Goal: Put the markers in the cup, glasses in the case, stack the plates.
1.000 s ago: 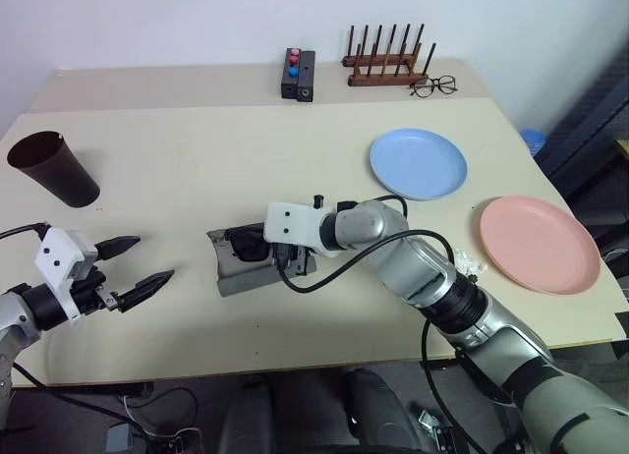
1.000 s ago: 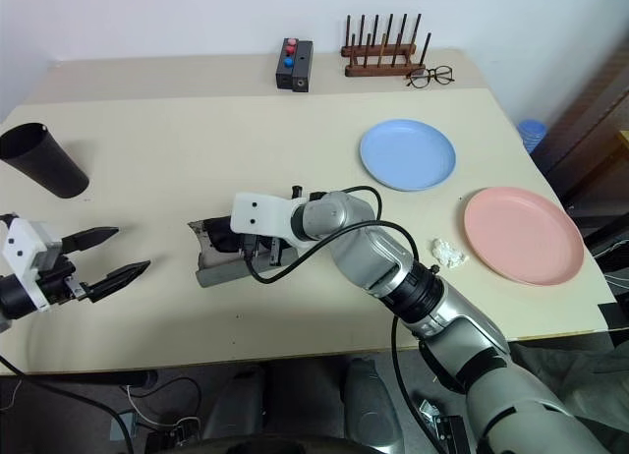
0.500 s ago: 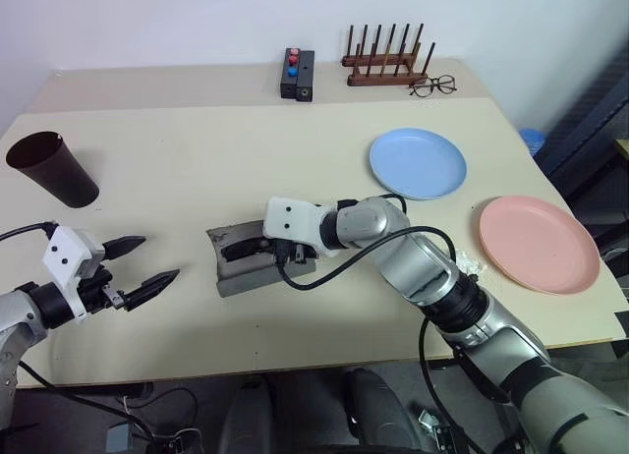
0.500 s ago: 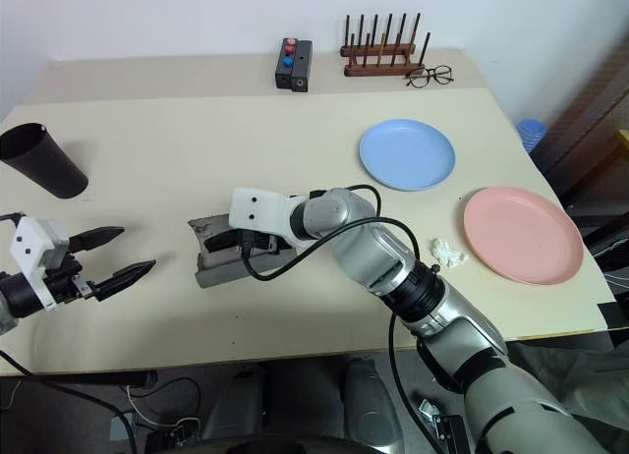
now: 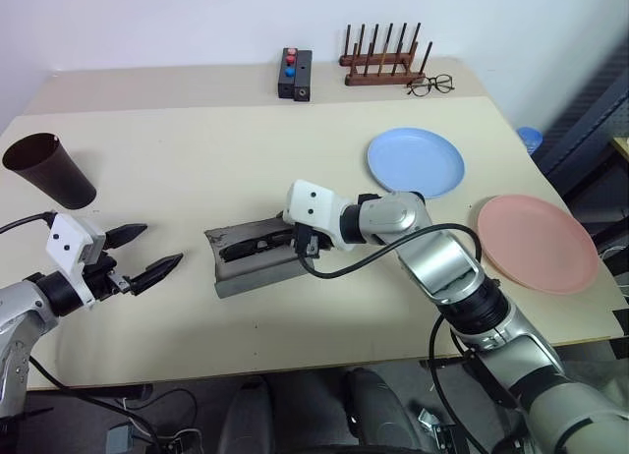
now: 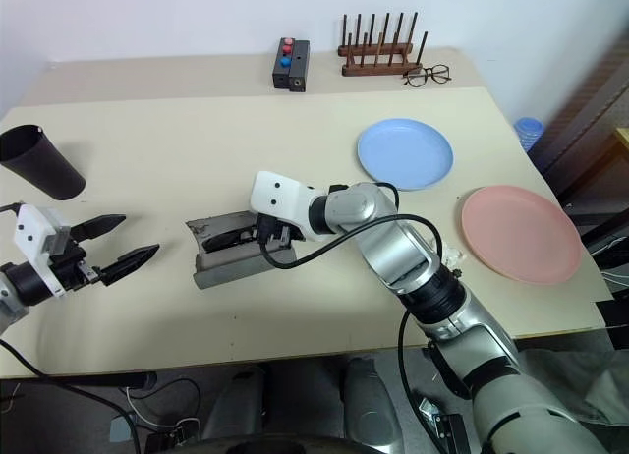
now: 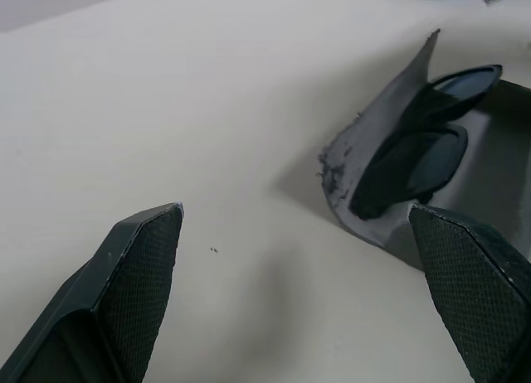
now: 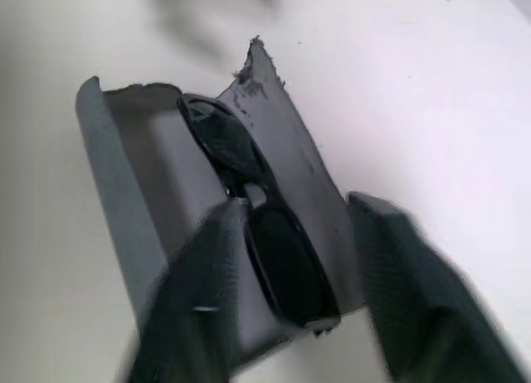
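Observation:
The grey case (image 5: 246, 274) lies open at the table's middle, its flap (image 8: 282, 151) standing up. The black glasses (image 5: 257, 246) lie inside it, folded, against the flap (image 7: 415, 155). My right gripper (image 8: 292, 202) hovers at the case's right end, open, a finger on each side of the flap and the glasses' end, gripping nothing. My left gripper (image 5: 163, 244) is open, left of the case and apart from it. The dark cup (image 5: 44, 169) stands upright at the far left. The blue plate (image 5: 415, 162) and pink plate (image 5: 537, 244) lie apart at the right. The markers are in the black box at the table's back.
At the table's back stand a black box with red and blue markers in it, a wooden peg rack (image 5: 383, 66) and clear-lens eyeglasses (image 5: 432, 84). Bare tabletop (image 5: 197, 149) lies between the cup, the case and the plates.
My right gripper has drawn back to the right, off the middle of the case, and its fingers have parted. The glasses now lie in the case. The left gripper has hardly moved.

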Controlling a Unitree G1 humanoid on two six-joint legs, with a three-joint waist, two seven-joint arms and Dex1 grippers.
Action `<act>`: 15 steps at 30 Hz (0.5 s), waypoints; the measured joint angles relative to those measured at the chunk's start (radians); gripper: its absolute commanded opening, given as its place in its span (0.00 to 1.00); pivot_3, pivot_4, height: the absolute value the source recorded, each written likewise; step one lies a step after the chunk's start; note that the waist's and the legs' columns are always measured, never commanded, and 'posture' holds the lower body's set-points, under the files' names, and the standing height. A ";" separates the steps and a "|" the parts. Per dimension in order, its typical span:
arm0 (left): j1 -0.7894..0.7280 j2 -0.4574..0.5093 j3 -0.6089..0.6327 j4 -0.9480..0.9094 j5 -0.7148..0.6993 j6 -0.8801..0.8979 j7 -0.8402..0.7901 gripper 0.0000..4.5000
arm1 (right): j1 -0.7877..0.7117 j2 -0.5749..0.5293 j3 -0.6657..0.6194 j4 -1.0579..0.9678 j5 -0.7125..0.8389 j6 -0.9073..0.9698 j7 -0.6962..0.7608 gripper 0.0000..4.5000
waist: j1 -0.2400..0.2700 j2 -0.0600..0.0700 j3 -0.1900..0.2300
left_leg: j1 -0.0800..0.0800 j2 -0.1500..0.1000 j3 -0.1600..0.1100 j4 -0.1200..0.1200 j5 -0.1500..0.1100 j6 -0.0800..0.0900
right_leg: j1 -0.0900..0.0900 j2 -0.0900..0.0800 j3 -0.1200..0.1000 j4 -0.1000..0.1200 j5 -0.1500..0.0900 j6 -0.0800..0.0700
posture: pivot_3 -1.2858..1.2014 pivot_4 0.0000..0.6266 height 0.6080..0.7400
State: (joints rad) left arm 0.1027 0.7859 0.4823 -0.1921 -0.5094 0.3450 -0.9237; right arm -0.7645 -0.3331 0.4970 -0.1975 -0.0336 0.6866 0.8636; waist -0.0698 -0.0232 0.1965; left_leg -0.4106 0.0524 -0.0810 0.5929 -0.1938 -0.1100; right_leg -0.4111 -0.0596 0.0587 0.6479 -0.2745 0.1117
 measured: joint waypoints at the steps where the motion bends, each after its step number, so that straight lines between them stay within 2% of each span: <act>1: -0.002 0.000 0.000 0.004 0.000 -0.001 0.000 1.00 | 0.001 0.002 0.012 0.013 -0.005 -0.014 -0.006 0.02 | 0.000 0.000 0.000 | 0.000 0.000 0.000 0.000 0.000 0.000 | 0.000 0.000 0.000 0.000 0.000 0.000 | 0.52 0.24 1.00; 8: 0.016 0.000 0.001 0.014 0.001 -0.008 -0.007 1.00 | 0.004 0.028 0.037 0.111 -0.044 -0.075 -0.056 0.02 | 0.001 0.000 0.000 | 0.000 0.000 0.000 0.000 0.000 0.000 | 0.000 0.000 0.000 0.000 0.000 0.000 | 0.52 0.24 1.00; 15: 0.036 0.000 0.004 0.013 0.001 -0.009 -0.001 1.00 | 0.056 -0.006 0.064 0.112 -0.051 -0.081 -0.010 0.02 | 0.001 0.000 0.000 | 0.000 0.000 0.000 0.000 0.000 0.000 | 0.000 0.000 0.000 0.000 0.000 0.000 | 0.52 0.24 1.00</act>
State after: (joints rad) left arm 0.1386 0.7860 0.4861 -0.1788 -0.5081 0.3362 -0.9250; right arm -0.7081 -0.3387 0.5614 -0.0854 -0.0851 0.6052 0.8533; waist -0.0685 -0.0233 0.1965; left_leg -0.4108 0.0523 -0.0811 0.5931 -0.1938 -0.1101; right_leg -0.4111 -0.0597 0.0587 0.6478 -0.2745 0.1117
